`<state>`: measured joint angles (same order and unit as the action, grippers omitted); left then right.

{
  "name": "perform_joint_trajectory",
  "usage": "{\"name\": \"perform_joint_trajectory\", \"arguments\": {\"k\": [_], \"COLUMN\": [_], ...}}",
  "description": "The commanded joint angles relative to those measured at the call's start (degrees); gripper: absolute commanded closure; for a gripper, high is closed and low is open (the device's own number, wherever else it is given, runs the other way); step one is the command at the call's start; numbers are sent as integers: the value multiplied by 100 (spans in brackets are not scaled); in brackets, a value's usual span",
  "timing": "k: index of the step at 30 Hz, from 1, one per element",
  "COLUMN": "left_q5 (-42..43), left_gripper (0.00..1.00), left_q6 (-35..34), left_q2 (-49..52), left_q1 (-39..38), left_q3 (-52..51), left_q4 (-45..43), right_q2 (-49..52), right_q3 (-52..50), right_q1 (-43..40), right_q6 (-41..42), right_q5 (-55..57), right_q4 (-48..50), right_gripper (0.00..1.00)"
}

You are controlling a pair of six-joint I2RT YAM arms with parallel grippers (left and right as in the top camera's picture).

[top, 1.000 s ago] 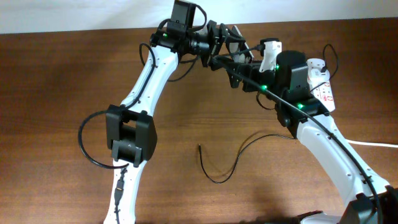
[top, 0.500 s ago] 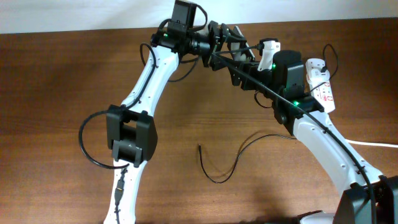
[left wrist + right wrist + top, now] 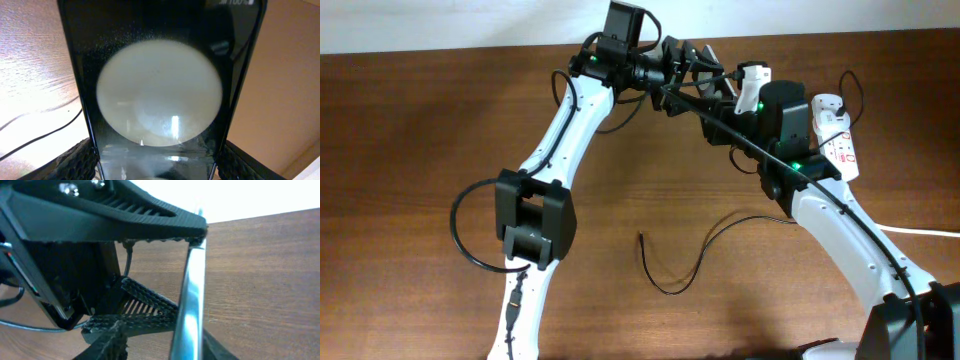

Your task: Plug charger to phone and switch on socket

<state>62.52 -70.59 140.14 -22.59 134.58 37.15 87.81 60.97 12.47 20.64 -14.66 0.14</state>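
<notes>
Left wrist: one phone [image 3: 160, 100], two fingers [image 3: 75, 160]

Phone [image 3: 160, 75] fills the centre of the frame, upright, with its glossy black screen facing the lens. A large, pale, round shape [image 3: 159, 92] covers most of the glass, with smaller bright glints low in it. Small white text sits at the upper right corner, cut off by the frame edge. The left gripper [image 3: 157, 165] clamps the phone by its lower side edges, with ribbed black pads [image 3: 75, 162] touching it left and right. To the left is the brown wooden table [image 3: 30, 60], washed out by glare lower down. A thin black cable [image 3: 40, 137] curves across the bright patch. A plain tan surface [image 3: 285, 90] lies to the right.
</notes>
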Motion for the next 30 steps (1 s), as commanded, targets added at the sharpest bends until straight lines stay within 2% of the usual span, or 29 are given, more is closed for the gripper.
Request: {"name": "perform_joint_trajectory", "arguments": {"k": [1, 3, 6, 8, 9, 12, 13, 14, 15, 16, 22, 27, 30], "left_q5": [105, 105, 105, 107, 107, 107, 107, 107, 107, 107, 129, 468, 570], "left_gripper": [100, 100, 100, 100, 100, 100, 92, 62, 22, 1, 1, 1, 1], "left_q6": [-42, -42, -42, -42, -42, -39, -42, -39, -39, -39, -33, 341, 476], "left_q2": [-33, -33, -33, -33, -33, -33, -33, -33, -33, -33, -33, -81, -96], "left_q1": [9, 9, 9, 9, 9, 9, 9, 9, 9, 9, 15, 310, 595], "left_q3": [133, 133, 133, 133, 133, 133, 133, 133, 133, 133, 133, 133, 133], "left_q4": [-52, -52, -52, -52, -52, -50, -50, -50, -50, -50, -48, -42, -48], "right_q2": [26, 26, 26, 26, 26, 26, 26, 26, 26, 26, 26, 26, 26], "right_q3": [109, 109, 109, 109, 109, 109, 109, 109, 109, 109, 109, 109, 109], "right_q1": [33, 33, 33, 33, 33, 33, 33, 33, 33, 33, 22, -317, -691], "right_q6": [-44, -44, -44, -44, -46, -44, -46, -46, -46, -46, -46, -15, 487], "right_q5": [-9, -9, -9, -9, -9, -7, -7, -7, -7, -7, 20, 31, -267], "right_q4": [35, 35, 33, 35, 37, 39, 39, 39, 57, 83, 98, 96, 63], "right_gripper": [62, 64, 75, 76, 82, 88, 91, 93, 96, 96, 96, 96, 96]}}
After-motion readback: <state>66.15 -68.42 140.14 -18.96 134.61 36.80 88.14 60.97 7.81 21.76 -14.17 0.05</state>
